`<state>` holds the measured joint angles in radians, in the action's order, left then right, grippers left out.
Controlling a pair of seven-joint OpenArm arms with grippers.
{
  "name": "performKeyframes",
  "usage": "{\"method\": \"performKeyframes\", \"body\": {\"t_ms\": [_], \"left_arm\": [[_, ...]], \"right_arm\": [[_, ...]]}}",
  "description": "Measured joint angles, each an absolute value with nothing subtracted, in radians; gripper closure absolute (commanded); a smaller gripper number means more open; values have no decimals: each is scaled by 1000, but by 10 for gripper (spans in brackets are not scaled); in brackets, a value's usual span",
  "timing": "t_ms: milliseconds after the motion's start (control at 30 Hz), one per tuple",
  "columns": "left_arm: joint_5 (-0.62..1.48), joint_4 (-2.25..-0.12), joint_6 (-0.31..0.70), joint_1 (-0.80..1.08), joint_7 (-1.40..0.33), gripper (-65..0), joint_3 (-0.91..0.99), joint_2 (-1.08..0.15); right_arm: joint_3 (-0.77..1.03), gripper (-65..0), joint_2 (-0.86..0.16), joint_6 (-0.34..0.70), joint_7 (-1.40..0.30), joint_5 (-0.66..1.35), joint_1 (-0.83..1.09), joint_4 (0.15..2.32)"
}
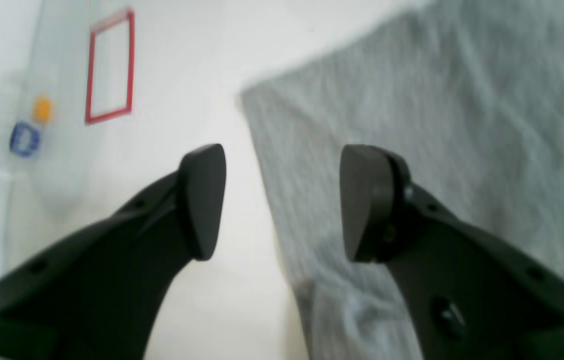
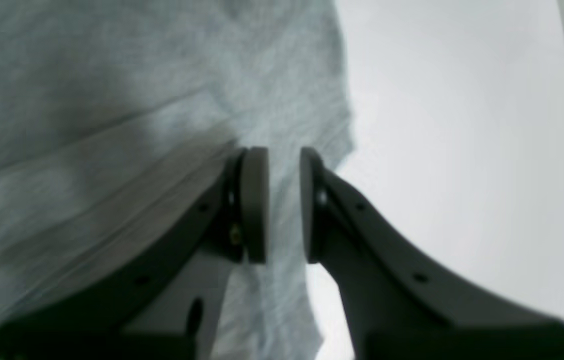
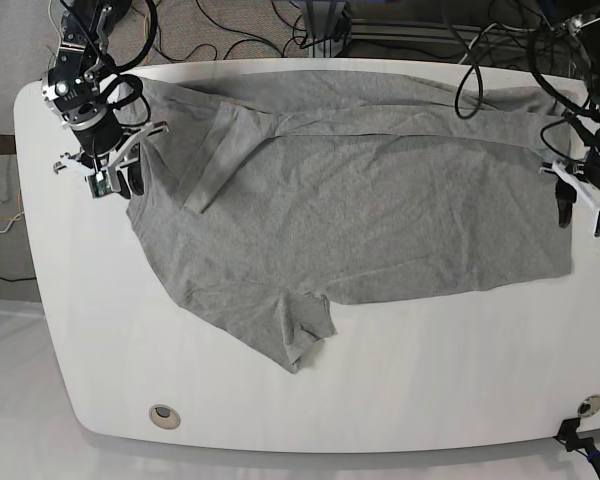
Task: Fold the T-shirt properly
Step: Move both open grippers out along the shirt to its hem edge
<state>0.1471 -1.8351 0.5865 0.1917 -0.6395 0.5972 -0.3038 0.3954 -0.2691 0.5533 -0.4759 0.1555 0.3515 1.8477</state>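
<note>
The T-shirt (image 3: 360, 210) lies spread on the table (image 3: 430, 390); the left gripper (image 1: 282, 202) gapes empty at its edge, the right gripper (image 2: 283, 205) stands narrowly parted, gripping nothing

T-shirt (image 3: 380, 215) lies spread across far half of table (image 3: 430, 390), reaching nearly from left edge to right edge. One sleeve (image 3: 300, 330) juts toward near side, left of centre. Folded flap (image 3: 215, 150) lies on shirt near far-left. Right gripper (image 3: 120, 180) sits over shirt's left edge; left gripper (image 3: 570, 205) over shirt's right edge. Cables (image 3: 280, 30) run behind table's far edge. Two round holes in table near edge: one near-left (image 3: 164, 415), one near-right (image 3: 586, 405).
</note>
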Motion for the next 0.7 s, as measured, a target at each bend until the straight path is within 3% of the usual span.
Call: {"method": "performKeyframes", "body": {"t_ms": [433, 700], "left_arm": [[140, -1599, 582, -10, -651, -344, 538, -303], [138, -1401, 584, -101, -553, -344, 491, -298]], "right_arm": [[378, -113, -265, 558, -472, 156, 4, 1500], [297, -113, -273, 558, -471, 153, -238, 1207]]}}
